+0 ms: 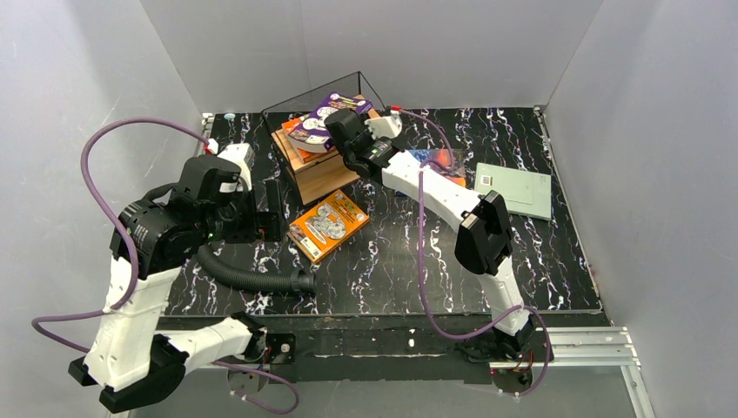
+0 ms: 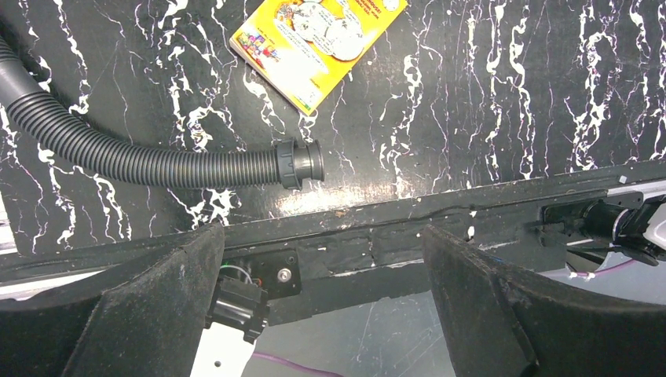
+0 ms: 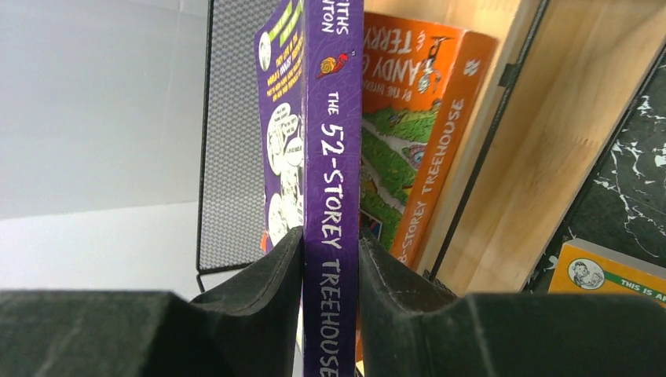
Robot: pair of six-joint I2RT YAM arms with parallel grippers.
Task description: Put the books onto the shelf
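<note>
Book (image 3: 334,157), thin glossy purple, spine clamped in right hand (image 3: 331,251); wooden shelf (image 3: 550,141) behind; left hand (image 2: 323,236) spread wide.

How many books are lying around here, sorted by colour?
Purple book, held by the right gripper: 1
Orange-and-green book on the shelf: 1
Yellow-orange book on the table: 1
Blue book: 1
Pale grey-green book: 1
Total: 5
</note>
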